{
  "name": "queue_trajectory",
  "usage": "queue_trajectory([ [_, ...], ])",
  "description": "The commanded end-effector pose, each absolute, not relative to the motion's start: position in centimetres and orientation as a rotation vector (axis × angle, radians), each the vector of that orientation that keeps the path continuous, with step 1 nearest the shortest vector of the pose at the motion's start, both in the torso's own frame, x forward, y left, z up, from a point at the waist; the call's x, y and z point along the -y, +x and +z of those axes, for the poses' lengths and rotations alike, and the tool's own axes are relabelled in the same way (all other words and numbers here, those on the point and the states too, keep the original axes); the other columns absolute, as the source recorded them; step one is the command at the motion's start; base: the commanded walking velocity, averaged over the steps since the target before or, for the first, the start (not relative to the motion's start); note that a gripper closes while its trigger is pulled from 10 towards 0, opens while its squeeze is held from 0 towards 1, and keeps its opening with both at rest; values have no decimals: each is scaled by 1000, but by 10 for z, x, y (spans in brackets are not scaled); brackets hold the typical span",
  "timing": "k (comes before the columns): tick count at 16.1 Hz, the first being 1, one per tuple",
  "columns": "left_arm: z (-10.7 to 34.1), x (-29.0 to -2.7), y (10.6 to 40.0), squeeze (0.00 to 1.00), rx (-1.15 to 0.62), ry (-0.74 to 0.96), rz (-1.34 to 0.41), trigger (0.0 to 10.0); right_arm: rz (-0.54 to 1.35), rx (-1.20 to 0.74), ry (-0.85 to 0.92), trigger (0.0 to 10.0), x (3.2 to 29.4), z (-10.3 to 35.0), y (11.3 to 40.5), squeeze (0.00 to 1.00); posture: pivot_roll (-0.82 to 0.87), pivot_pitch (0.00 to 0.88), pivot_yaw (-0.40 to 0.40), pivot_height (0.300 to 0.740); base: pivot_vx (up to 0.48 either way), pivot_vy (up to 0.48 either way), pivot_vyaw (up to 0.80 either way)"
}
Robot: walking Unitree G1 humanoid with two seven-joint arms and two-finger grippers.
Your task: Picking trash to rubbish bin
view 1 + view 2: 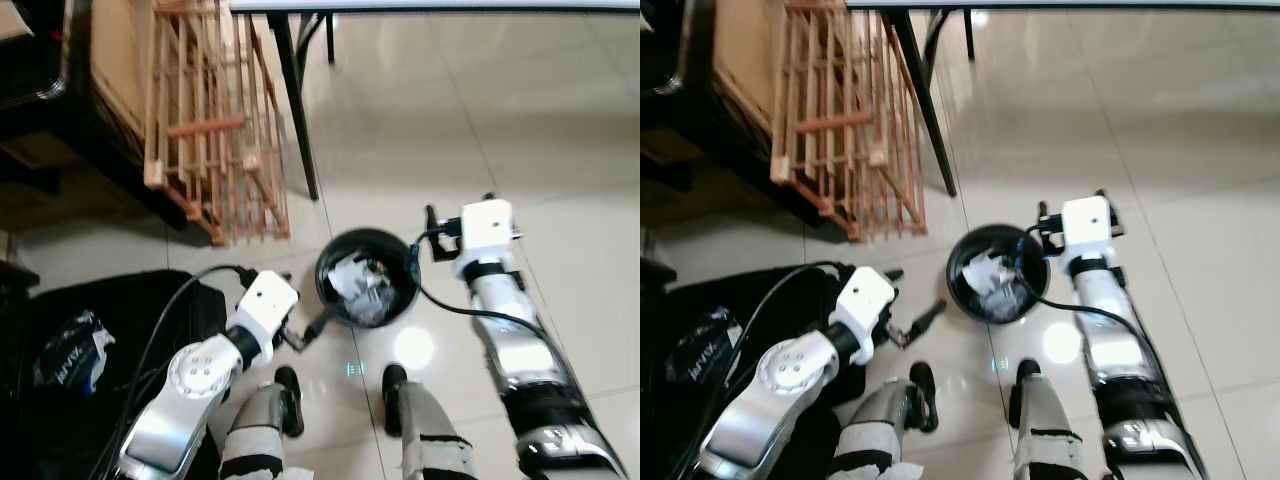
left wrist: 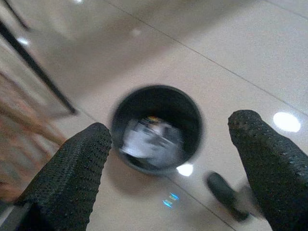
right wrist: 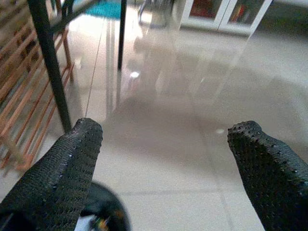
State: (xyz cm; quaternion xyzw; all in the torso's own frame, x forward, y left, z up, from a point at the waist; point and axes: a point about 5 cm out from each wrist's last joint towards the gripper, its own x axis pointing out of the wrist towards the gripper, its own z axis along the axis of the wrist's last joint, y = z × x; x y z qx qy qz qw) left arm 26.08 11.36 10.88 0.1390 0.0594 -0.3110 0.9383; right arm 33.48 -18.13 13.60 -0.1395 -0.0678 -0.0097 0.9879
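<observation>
Left hand (image 2: 168, 159): wide open, empty, facing rubbish bin (image 1: 367, 277) | right hand (image 3: 163, 168): wide open, empty | trash (image 1: 360, 287) in bin at frame centre.

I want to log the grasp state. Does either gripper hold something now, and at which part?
Nothing is held. The left gripper and the right gripper are both open with bare fingers, beside the black bin that has trash inside.
</observation>
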Motion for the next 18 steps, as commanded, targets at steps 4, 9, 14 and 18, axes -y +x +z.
queue_trajectory([
  [4, 103, -127, 281, 0, -93, 339, -482, 10000, 15, 152, -316, 10000, 175, 146, 322, 1000, -6, 171, 97, 740, 0, 0, 0],
  [9, 120, -123, 303, 0, 29, 255, -346, 10000, -67, 200, -287, 10000, 166, 162, 309, 973, -20, 110, 74, 740, 0, 0, 0],
  [14, 135, -128, 315, 0, 121, 199, -215, 10000, -216, 170, -229, 10000, 178, 164, 295, 890, -31, 86, 57, 740, 0, 0, 0],
  [18, 132, -122, 317, 0, 117, 171, -236, 10000, -250, 178, -233, 10000, 180, 170, 287, 847, -65, 78, 61, 740, 0, 0, 0],
])
